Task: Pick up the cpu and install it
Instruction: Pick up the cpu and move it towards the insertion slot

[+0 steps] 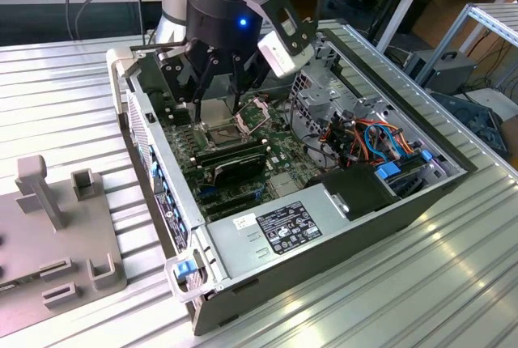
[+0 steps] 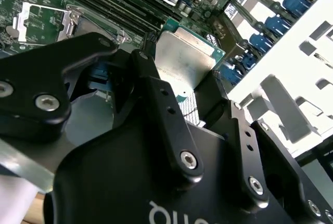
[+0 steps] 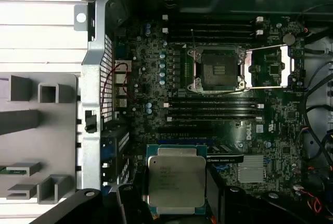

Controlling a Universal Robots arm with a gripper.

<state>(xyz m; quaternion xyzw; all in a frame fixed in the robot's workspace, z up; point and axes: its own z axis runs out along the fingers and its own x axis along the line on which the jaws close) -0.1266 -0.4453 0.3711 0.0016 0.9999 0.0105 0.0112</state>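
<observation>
The black two-fingered hand (image 2: 182,75) was closed on the cpu (image 3: 176,181), a small flat square chip with a dull silver-grey metal top, pinching two opposite edges. That grip probably kept the underside untouched and level. The chip hung above the green motherboard (image 3: 156,104) inside the open grey metal computer case (image 1: 340,235), apart from the square metal-framed socket (image 3: 216,70). The socket's hinged plate (image 3: 268,67) lay flipped aside, leaving the seat bare to receive the chip.

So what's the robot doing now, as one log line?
tool: shut on cpu | cpu: above motherboard, not yet in socket | socket: open, empty
</observation>
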